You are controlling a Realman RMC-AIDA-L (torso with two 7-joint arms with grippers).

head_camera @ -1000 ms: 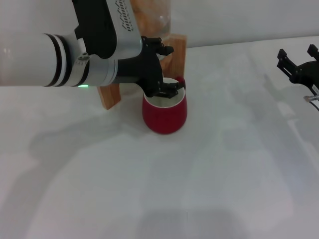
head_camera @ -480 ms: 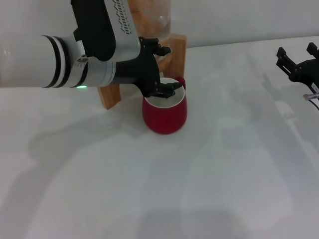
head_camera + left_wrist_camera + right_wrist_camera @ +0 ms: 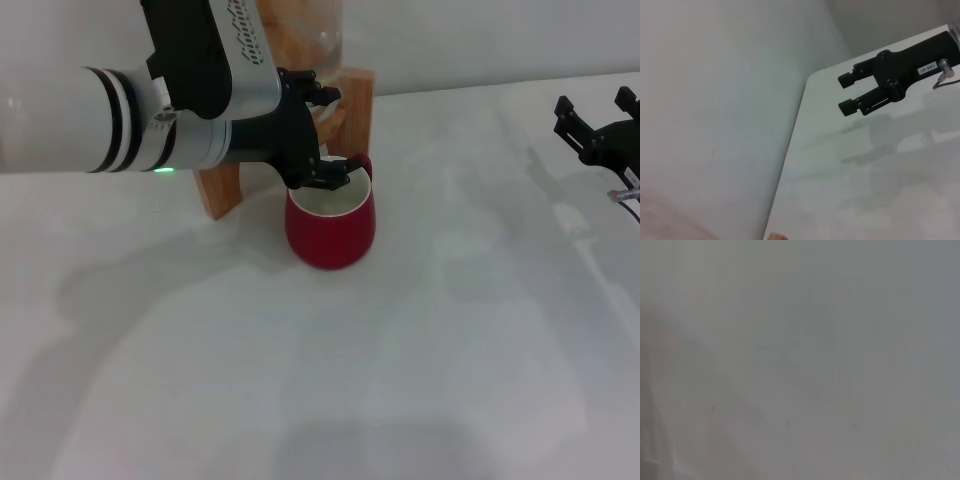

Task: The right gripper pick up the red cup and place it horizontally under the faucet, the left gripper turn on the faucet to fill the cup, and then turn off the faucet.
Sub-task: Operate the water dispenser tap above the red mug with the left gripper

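The red cup (image 3: pixel 330 228) stands upright on the white table (image 3: pixel 400 380), right in front of the wooden stand (image 3: pixel 352 100), its handle at the back. My left gripper (image 3: pixel 332 135) hangs open just above the cup's back rim, one finger high by the stand, the other low over the rim. The faucet is hidden behind that gripper. My right gripper (image 3: pixel 596 112) hovers open and empty at the far right edge, well away from the cup; the left wrist view also shows the right gripper (image 3: pixel 850 92) open. The right wrist view shows only bare grey surface.
A glass dispenser (image 3: pixel 305 35) sits on the wooden stand at the back, whose left leg (image 3: pixel 218 190) shows below my left arm. The table's far edge (image 3: pixel 800 120) meets a plain wall.
My left gripper has shifted slightly left and back, its lower finger moving from over the cup's opening to its back rim. The cup and right gripper have not moved.
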